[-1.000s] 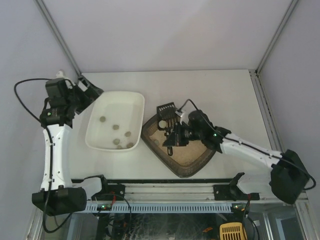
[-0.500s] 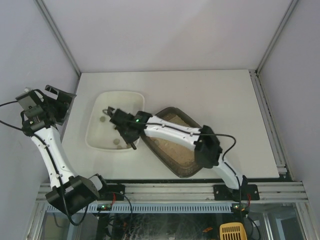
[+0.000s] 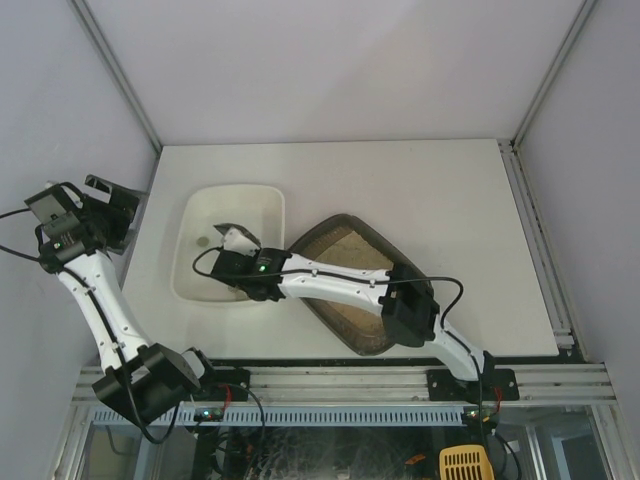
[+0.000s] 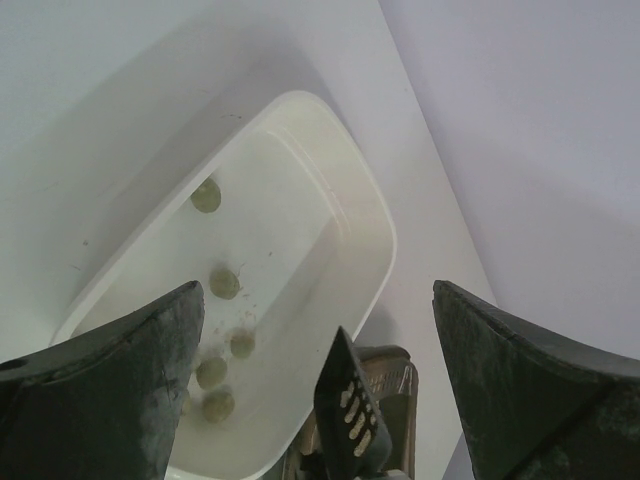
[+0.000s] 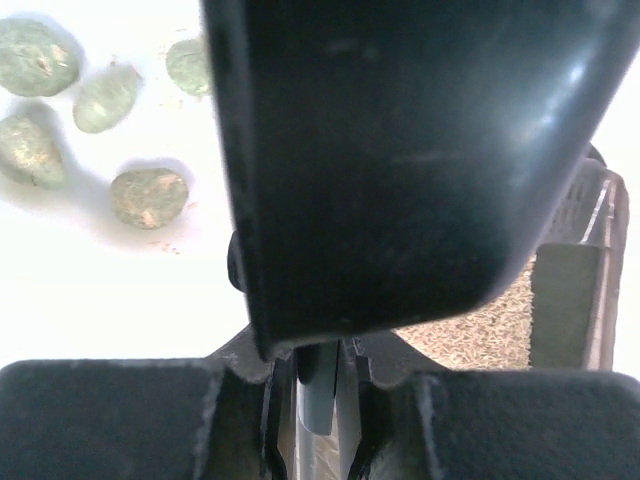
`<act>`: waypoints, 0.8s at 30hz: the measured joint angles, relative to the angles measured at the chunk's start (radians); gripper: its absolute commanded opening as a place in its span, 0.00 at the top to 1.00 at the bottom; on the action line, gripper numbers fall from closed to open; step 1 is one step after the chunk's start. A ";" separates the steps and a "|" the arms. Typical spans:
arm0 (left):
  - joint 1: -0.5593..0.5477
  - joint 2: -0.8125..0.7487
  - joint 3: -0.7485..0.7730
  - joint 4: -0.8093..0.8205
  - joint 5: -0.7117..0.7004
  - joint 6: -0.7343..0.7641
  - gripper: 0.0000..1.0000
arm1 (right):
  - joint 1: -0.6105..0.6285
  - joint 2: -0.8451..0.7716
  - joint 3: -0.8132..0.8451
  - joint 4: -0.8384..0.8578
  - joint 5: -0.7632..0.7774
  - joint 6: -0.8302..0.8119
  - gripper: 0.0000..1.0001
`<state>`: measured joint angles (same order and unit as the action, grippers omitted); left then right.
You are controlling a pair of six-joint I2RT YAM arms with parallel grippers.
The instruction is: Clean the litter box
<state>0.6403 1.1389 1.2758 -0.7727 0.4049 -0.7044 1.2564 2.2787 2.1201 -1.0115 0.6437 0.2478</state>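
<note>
Just left of litter box (image 3: pixel 372 233), right hand (image 3: pixel 243 258) tight around scoop (image 4: pixel 348 400).

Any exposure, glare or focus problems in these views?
Right wrist: the dark scoop fills most of the frame, with glare near its right edge, and the white tray is blown out. Left wrist: the fingers are soft foreground blurs. Top external: evenly lit, sharp.

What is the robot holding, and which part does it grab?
The right gripper is shut on the scoop, pinching its handle. The left gripper is open and holds nothing.
</note>
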 measured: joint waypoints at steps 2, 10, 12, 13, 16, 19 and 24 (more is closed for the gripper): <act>0.000 -0.001 0.000 0.000 0.000 0.000 0.00 | -0.002 -0.031 -0.027 0.021 0.011 -0.006 1.00; -0.006 -0.016 -0.016 0.003 0.026 0.006 0.00 | -0.042 -0.337 -0.189 -0.010 -0.231 0.038 1.00; -0.023 -0.026 -0.049 0.006 0.026 0.008 0.00 | -0.067 -0.443 -0.212 -0.081 -0.325 0.067 1.00; -0.039 -0.031 -0.068 0.011 0.024 0.008 0.00 | -0.082 -0.491 -0.234 -0.109 -0.365 0.080 1.00; -0.158 -0.047 -0.133 0.017 0.005 0.008 0.00 | -0.159 -0.657 -0.377 -0.208 -0.492 0.128 1.00; -0.374 -0.039 -0.156 0.019 -0.012 0.004 0.00 | -0.278 -0.773 -0.568 -0.270 -0.628 0.169 1.00; -0.689 0.010 -0.156 0.041 -0.011 -0.048 0.00 | -0.495 -0.807 -0.802 -0.328 -0.824 0.201 1.00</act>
<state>-0.0483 1.1484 1.1202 -0.7315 0.3935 -0.7525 0.7612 1.4719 1.3182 -1.3396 -0.1802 0.4484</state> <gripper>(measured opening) 0.996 0.127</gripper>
